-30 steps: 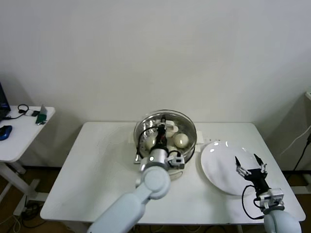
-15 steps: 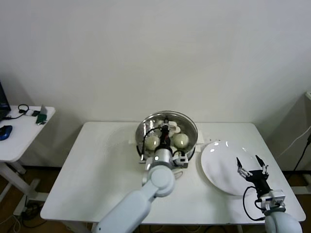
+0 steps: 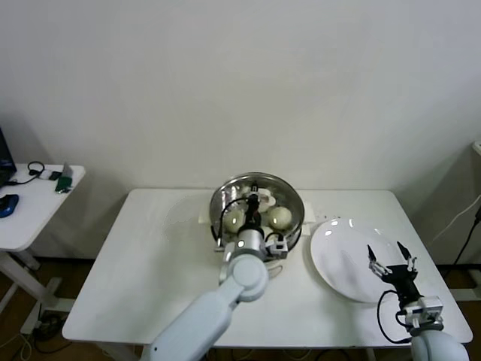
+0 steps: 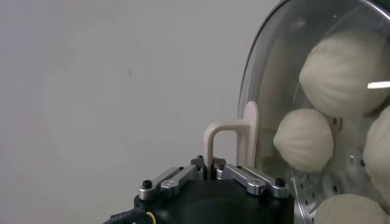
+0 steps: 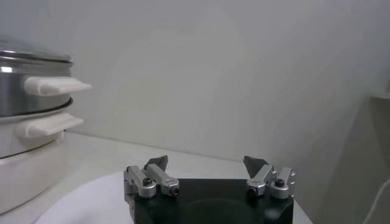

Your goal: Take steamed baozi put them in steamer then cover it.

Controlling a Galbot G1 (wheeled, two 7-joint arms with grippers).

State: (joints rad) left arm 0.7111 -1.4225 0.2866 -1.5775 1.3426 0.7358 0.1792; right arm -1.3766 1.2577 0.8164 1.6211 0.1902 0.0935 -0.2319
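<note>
The steamer (image 3: 289, 226) stands at the middle back of the table, with the clear glass cover (image 3: 283, 187) lying over it. My left gripper (image 3: 253, 204) is shut on the cover's white handle (image 4: 228, 135), above the steamer's middle. Through the glass I see steamed baozi (image 3: 234, 219) (image 3: 279, 217) inside; the left wrist view shows several of these baozi (image 4: 303, 139) (image 4: 345, 72) behind the cover (image 4: 274, 73). My right gripper (image 3: 391, 260) hangs open and empty over the near right edge of the white plate. In the right wrist view the steamer (image 5: 21, 82) sits off to the side of the right gripper (image 5: 207, 163).
A flat white plate (image 3: 342, 252) lies right of the steamer, bare. The steamer's white side handles (image 5: 56, 86) stick out toward the plate. A small side table (image 3: 34, 207) with cables and gadgets stands far left. A white wall rises right behind the table.
My left gripper shifted slightly right with the cover over the steamer. My right gripper drew back a little toward the table's front edge.
</note>
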